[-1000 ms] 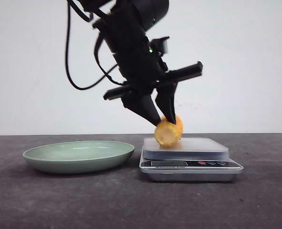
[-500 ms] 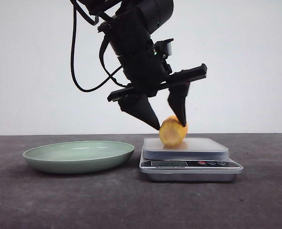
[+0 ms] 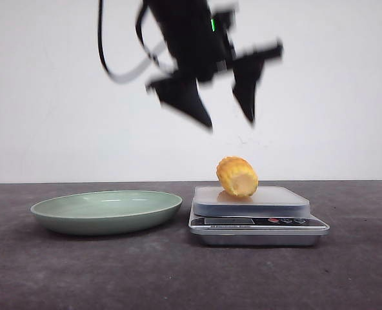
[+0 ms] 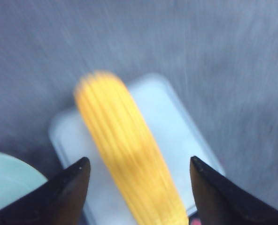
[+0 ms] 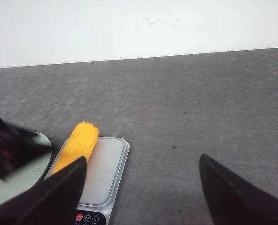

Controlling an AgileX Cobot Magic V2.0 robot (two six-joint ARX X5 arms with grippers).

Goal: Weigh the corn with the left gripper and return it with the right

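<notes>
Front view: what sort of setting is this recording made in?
Probably a bare lab test bench, not a kitchen: a dark table against a plain white wall, holding only a digital kitchen scale with corn on it and a green plate.

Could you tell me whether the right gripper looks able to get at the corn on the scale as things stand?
Probably yes. The corn lies free on the scale, the left gripper is open well above it, and the right gripper is open, facing it across bare table.

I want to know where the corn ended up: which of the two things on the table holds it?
The silver scale: the corn lies on its platform, while the green plate holds nothing.
</notes>
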